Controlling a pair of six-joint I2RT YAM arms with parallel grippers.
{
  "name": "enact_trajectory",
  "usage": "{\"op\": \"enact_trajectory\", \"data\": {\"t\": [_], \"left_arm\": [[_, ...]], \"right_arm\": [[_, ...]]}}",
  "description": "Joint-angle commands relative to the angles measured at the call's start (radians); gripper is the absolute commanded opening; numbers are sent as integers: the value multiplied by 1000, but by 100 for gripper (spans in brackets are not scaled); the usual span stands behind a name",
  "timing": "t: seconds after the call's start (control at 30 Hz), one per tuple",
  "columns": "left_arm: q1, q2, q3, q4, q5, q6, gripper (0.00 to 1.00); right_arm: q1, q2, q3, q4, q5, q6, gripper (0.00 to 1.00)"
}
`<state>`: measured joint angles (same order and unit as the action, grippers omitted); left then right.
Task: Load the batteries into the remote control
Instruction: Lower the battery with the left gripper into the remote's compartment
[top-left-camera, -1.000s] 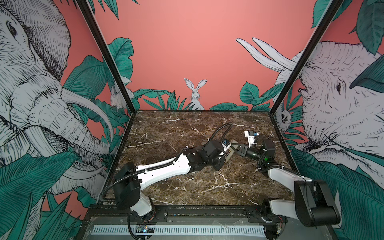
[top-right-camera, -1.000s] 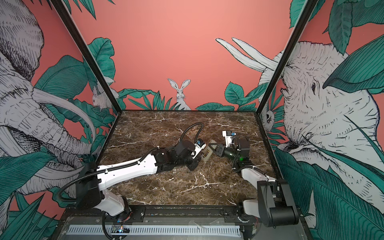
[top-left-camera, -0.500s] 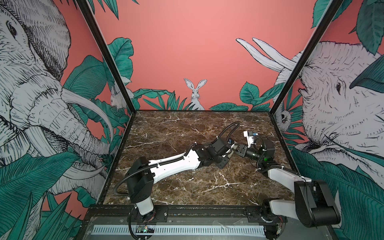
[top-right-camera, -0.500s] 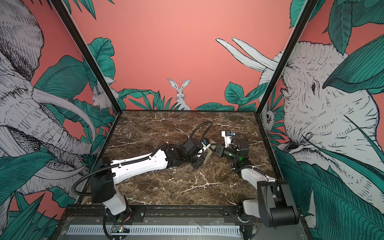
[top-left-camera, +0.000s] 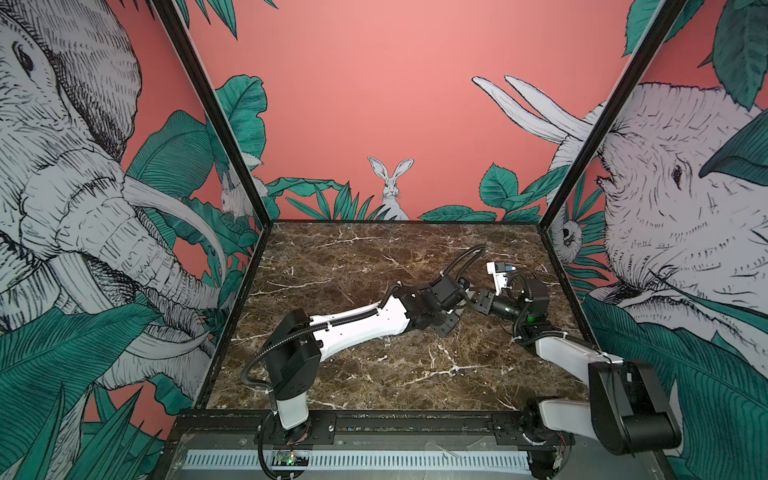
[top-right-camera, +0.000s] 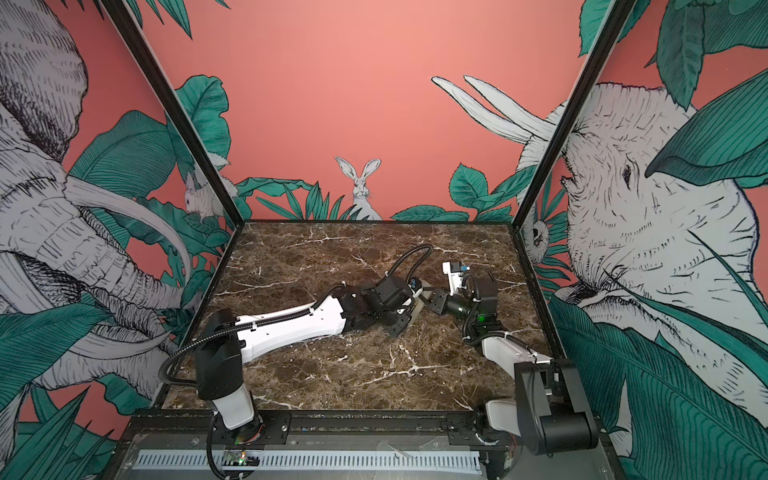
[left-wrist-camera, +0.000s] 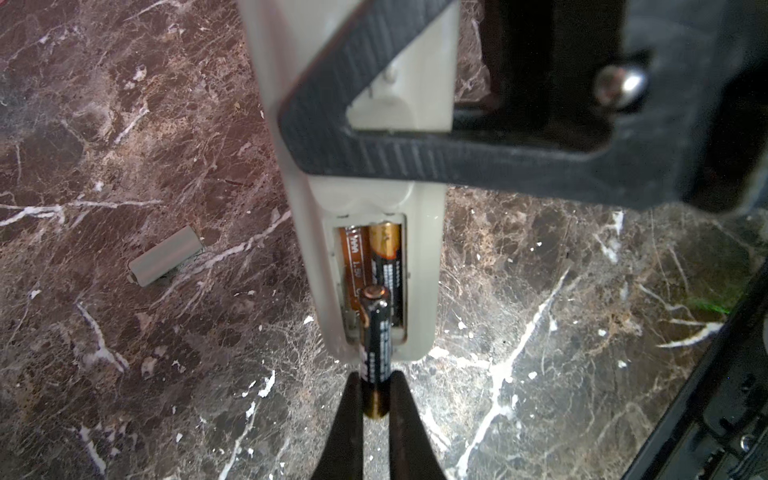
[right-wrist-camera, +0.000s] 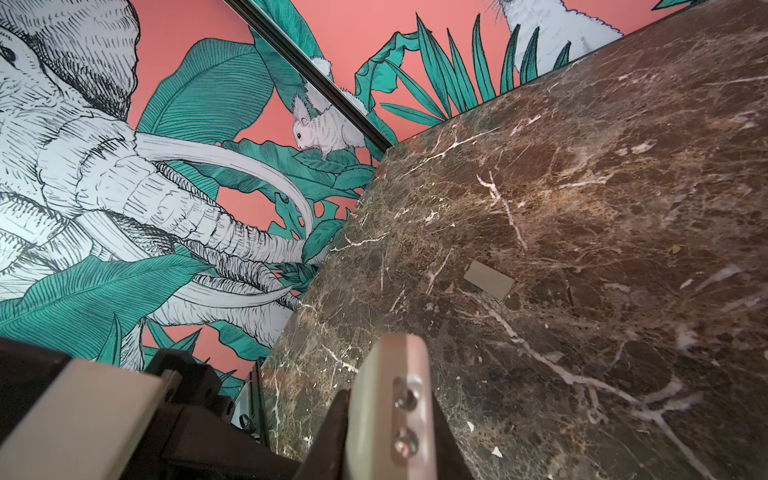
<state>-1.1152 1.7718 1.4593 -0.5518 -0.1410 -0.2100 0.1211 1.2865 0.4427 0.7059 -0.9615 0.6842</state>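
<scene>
top views: left gripper (top-left-camera: 453, 318) and right gripper (top-left-camera: 478, 300) meet above the marble tabletop (top-left-camera: 353, 257), toward its right edge, remote control (top-right-camera: 417, 309) between them | left wrist: left gripper clamps held battery (left-wrist-camera: 377, 332), its tip over the remote control's open recess above two seated batteries (left-wrist-camera: 388, 266); cover plate (left-wrist-camera: 166, 255) lies on the marble nearby | right wrist: right gripper pinches the remote control's edge

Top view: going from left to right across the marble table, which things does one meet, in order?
In a top view: left arm → remote control → right arm. The grippers overlap the remote control, so they are left out.
</scene>
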Motion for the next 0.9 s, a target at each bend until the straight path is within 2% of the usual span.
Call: {"op": "enact_trajectory", "data": {"t": [0.0,0.87], "left_arm": [[7,5,41,-38,-16,-13,0],[33,41,87,-39,-3,-15,0]], "right_arm": [[9,-13,-6,64,-22,-4,0],[23,4,-1,87,-36,7,0]]}}
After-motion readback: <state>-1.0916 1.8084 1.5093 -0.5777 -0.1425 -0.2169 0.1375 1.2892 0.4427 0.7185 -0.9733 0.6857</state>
